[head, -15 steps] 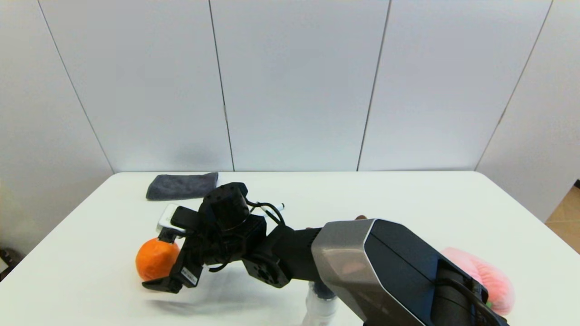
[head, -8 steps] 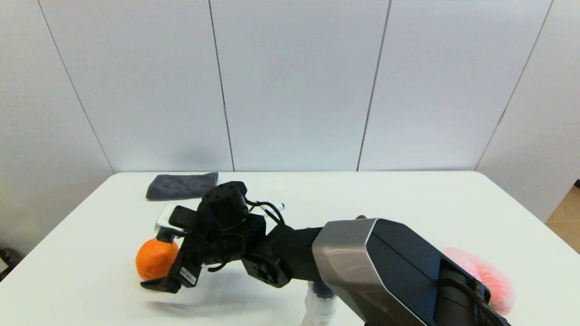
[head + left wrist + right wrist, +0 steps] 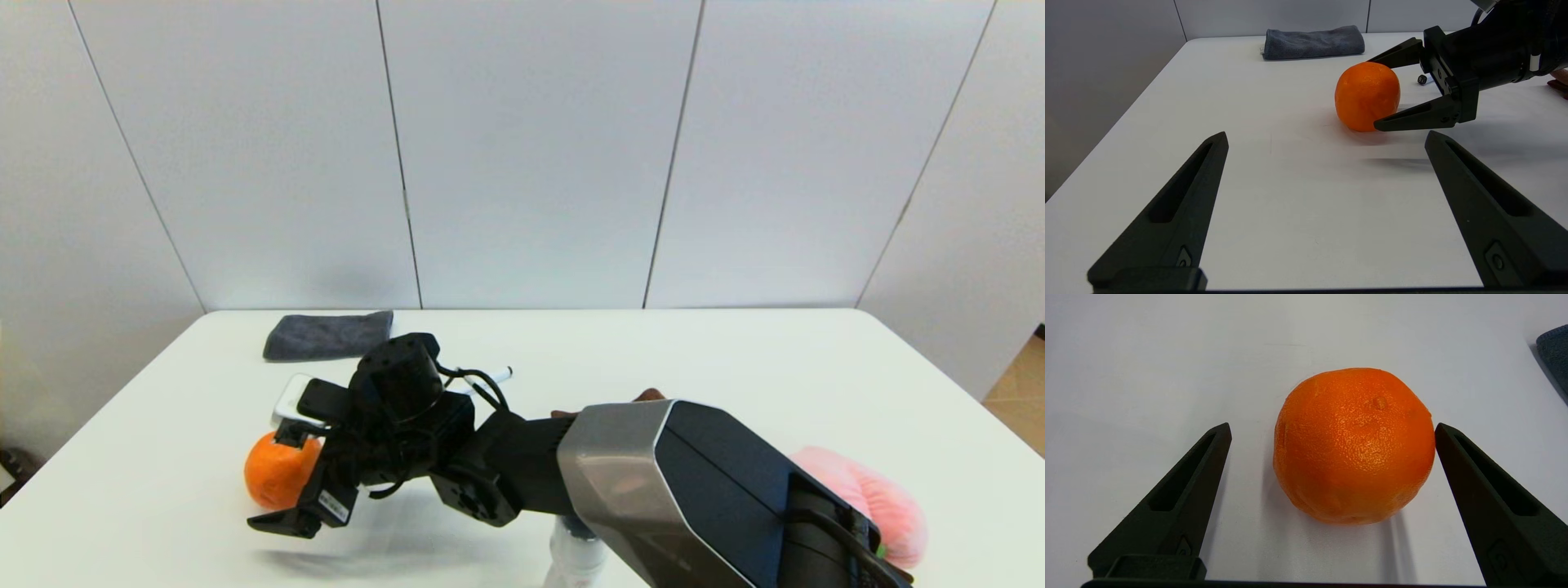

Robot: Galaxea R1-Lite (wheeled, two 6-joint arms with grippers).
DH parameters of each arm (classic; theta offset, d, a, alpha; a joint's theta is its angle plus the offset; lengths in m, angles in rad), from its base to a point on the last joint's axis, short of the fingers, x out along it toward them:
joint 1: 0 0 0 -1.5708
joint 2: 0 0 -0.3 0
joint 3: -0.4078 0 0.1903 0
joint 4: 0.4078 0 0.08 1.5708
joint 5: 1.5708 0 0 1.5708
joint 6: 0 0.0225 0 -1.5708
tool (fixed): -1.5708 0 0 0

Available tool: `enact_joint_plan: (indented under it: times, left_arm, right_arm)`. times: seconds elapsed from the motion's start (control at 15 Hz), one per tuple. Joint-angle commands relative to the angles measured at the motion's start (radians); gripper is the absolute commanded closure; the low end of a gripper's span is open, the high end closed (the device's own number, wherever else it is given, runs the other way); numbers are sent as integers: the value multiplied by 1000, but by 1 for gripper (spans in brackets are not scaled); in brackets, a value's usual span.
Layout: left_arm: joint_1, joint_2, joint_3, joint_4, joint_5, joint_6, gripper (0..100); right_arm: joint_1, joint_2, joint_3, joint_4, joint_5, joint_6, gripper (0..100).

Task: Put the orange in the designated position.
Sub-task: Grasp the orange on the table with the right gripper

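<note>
Fingers [image 3: 1180, 506] of the right gripper [image 3: 287, 474] stand released either side of the orange [image 3: 1353, 443], which rests near the surface's [image 3: 735, 359] left edge, partly hidden from the head camera.

White table [image 3: 735, 351], bare over most of its top. Resting on it: orange [image 3: 273, 480] near left front edge, grey folded cloth [image 3: 326, 335] at far left, white marker pen [image 3: 490, 379] mid-table, pink plush [image 3: 878, 502] near right front, clear bottle [image 3: 575, 555] at the front edge.
</note>
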Motion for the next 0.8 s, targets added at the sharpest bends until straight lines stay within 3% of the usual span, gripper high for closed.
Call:
enact_joint_plan:
  times: [0.07,0.47,0.53,0.8]
  left_arm:
    - [0,1,0,0,0,1,0]
    - [0,0,0,0,0,1,0]
    - [0,1,0,0,0,1,0]
    - [0,0,0,0,0,1,0]
  right_arm:
    - [1,4,0,-2,5,-2,0]
    - [-1,7,0,-1,6,-4,0]
    - [-1,7,0,-1,6,-2,100]
    - [-1,5,0,3,6,-4,100]
